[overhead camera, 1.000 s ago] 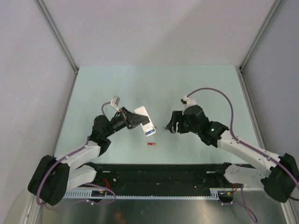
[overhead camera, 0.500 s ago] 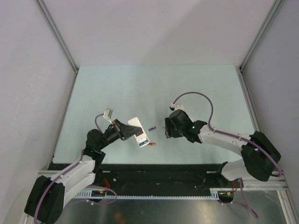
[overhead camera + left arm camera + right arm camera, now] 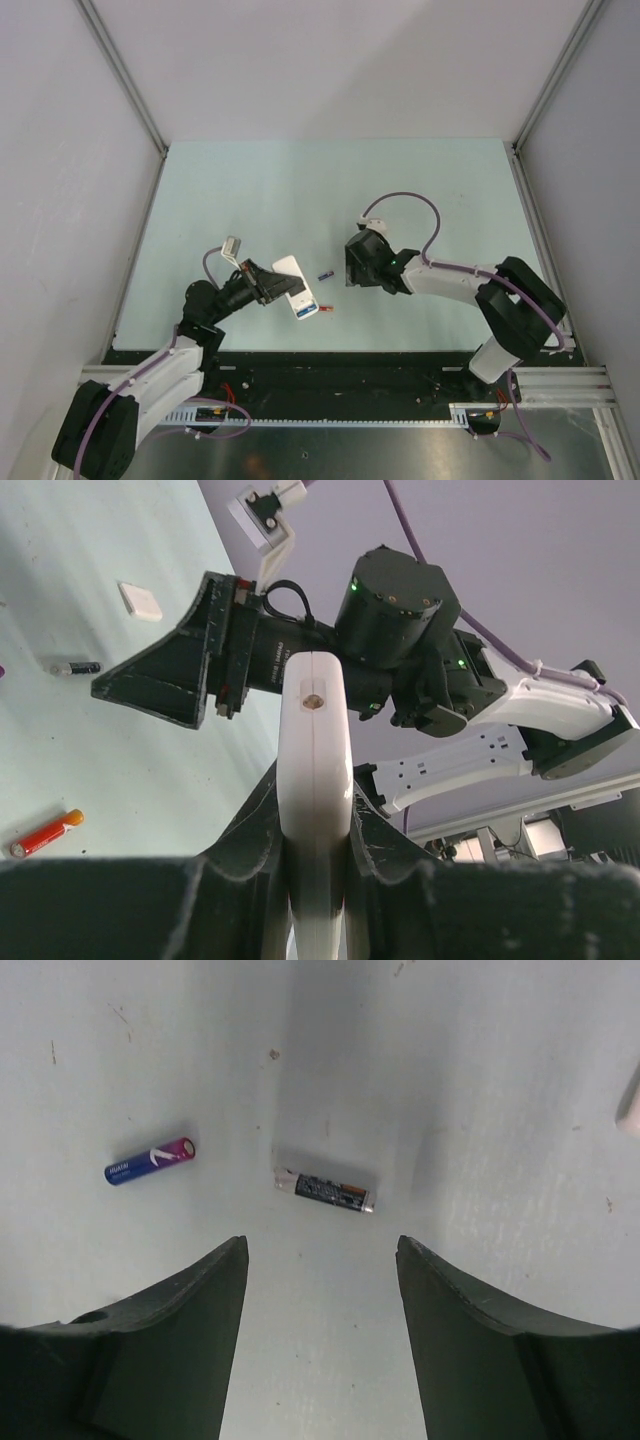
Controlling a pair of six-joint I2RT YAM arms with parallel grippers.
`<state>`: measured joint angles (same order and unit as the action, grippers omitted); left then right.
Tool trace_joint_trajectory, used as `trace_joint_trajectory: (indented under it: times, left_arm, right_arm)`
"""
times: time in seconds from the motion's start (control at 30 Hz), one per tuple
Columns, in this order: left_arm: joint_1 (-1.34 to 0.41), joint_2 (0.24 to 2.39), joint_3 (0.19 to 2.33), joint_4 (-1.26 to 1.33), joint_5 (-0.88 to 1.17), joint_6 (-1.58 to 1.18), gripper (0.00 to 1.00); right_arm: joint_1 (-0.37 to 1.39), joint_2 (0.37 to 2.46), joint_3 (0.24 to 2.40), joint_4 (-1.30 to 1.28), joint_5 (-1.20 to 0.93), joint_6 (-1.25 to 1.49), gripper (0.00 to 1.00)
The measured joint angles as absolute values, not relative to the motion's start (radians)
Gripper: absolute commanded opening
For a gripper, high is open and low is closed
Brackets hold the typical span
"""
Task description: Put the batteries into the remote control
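My left gripper (image 3: 281, 286) is shut on the white remote control (image 3: 296, 287), held edge-on in the left wrist view (image 3: 313, 750); a bright blue battery (image 3: 304, 310) shows at its lower end. A red battery (image 3: 325, 309) lies on the table just right of it and also shows in the left wrist view (image 3: 42, 833). A dark blue-purple battery (image 3: 324, 275) lies left of my right gripper (image 3: 349, 274). In the right wrist view that gripper (image 3: 320, 1255) is open and empty above the table, with a grey-silver battery (image 3: 325, 1190) just ahead of its jaws and the blue-purple one (image 3: 150, 1161) to the left.
A small white square piece (image 3: 140, 601) lies flat on the table beyond the right gripper. The pale green table (image 3: 330, 190) has grey walls on three sides and a black rail (image 3: 340, 370) along its near edge.
My left gripper has moved toward the near edge with the remote. My right gripper has moved left. The blue-purple battery now shows lying on the table.
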<state>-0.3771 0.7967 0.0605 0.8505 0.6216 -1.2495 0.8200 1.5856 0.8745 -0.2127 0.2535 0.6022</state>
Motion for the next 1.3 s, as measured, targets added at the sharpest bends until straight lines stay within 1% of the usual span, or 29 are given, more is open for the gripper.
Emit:
trace_joint_trajectory:
  times: [0.3,0.7,0.9,1.03,1.13,1.3]
  left_arm:
    - [-0.377,0.801,0.060,0.850,0.632,-1.249,0.00]
    - [-0.376,0.801,0.060,0.850,0.632,-1.250,0.00]
    - [-0.376,0.800,0.060,0.850,0.632,-1.250,0.00]
    - [-0.376,0.799,0.060,0.850,0.632,-1.250,0.00]
    - [-0.376,0.797,0.060,0.850,0.632,-1.250,0.00]
    - [-0.376,0.794,0.060,0.850,0.632,-1.250,0.00]
  right_arm:
    - [0.825,1.687,0.961,-0.220,0.296,0.603,0.67]
    - [0.825,1.747,0.999,-0.254,0.326,0.615,0.64]
    - [0.820,1.758,1.011,-0.258,0.332,0.615,0.59]
    - [0.808,1.759,1.012,-0.260,0.324,0.587,0.53]
    - [0.799,1.759,1.012,-0.264,0.315,0.543,0.50]
    - [0.791,1.759,1.014,-0.268,0.297,0.455,0.49]
